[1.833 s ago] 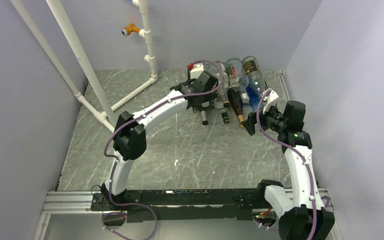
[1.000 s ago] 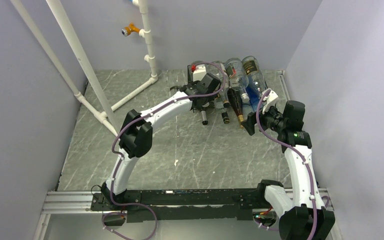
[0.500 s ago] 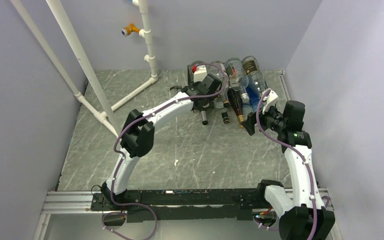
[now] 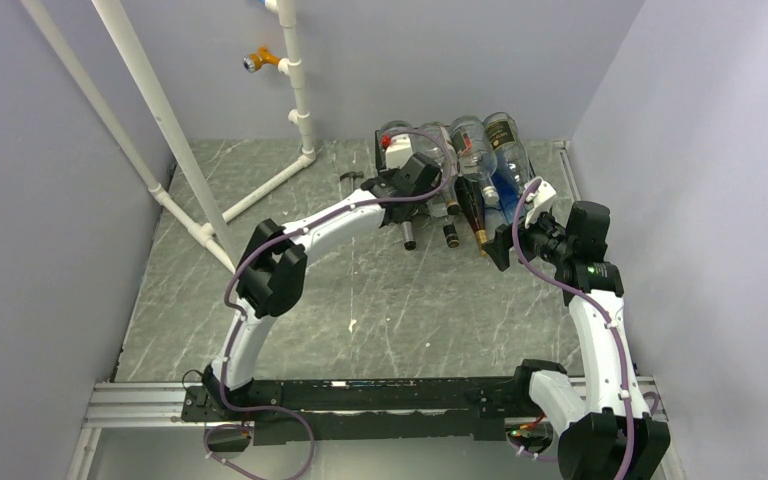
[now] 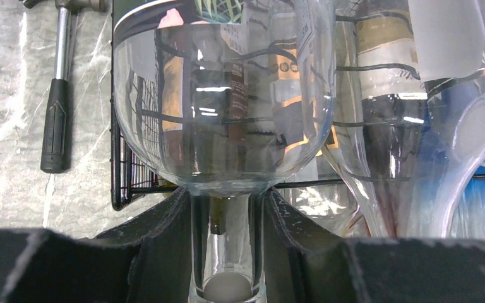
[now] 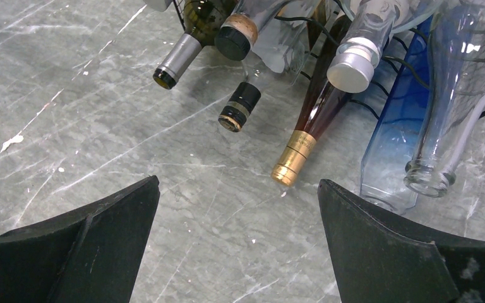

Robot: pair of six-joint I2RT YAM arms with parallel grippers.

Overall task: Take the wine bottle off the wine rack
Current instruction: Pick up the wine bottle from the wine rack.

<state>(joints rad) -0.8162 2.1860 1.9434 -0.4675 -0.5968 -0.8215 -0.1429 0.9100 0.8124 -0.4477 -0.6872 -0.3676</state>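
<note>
Wine bottle (image 5: 224, 113), clear glass, lies on its side at the left end of the wine rack (image 5: 117, 164), its neck pointing out of the rack's front toward me. My left gripper (image 5: 227, 205) is clamped on that neck, a black finger (image 5: 164, 246) pressed to each side just below the shoulder. My right gripper (image 6: 237, 183) hangs wide apart, holding nothing, over the marbled tabletop (image 6: 101, 126) before the rack's right end, facing a gold-capped bottle (image 6: 293, 158).
</note>
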